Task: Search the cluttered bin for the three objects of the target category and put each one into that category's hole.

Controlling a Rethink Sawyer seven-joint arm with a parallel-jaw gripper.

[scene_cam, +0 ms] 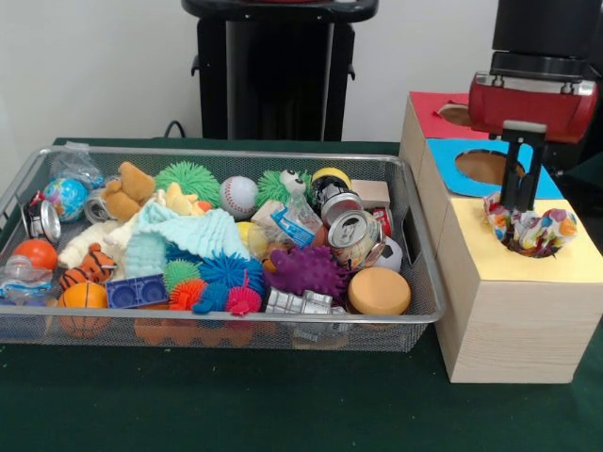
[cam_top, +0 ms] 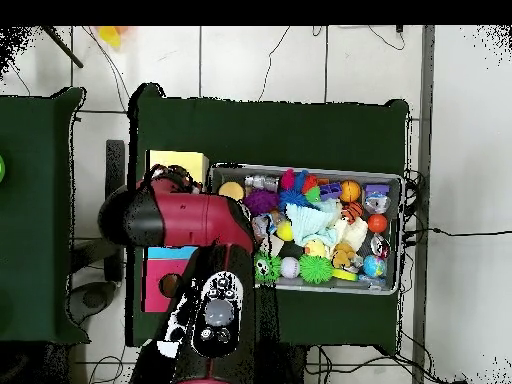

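Observation:
My gripper (scene_cam: 521, 209) hangs over the yellow-surround hole (scene_cam: 565, 256) on the pale wood box at the right. It is shut on a dotted white fabric piece (scene_cam: 539, 231), which is bunched in the mouth of the hole and covers it. The silver wire-mesh bin (scene_cam: 236, 155) lies to the left, full of toys. No other dotted fabric shows among them. In the overhead view the red arm (cam_top: 190, 220) covers the gripper. The yellow surround (cam_top: 178, 162) and the bin (cam_top: 392, 182) show beside it.
The blue-surround hole (scene_cam: 485, 167) and the red-surround hole (scene_cam: 452, 113) lie behind the yellow one. The bin holds a mint knitted cloth (scene_cam: 184, 235), a purple spiky ball (scene_cam: 306, 271), cans (scene_cam: 353, 235), a baseball (scene_cam: 238, 195) and plush toys.

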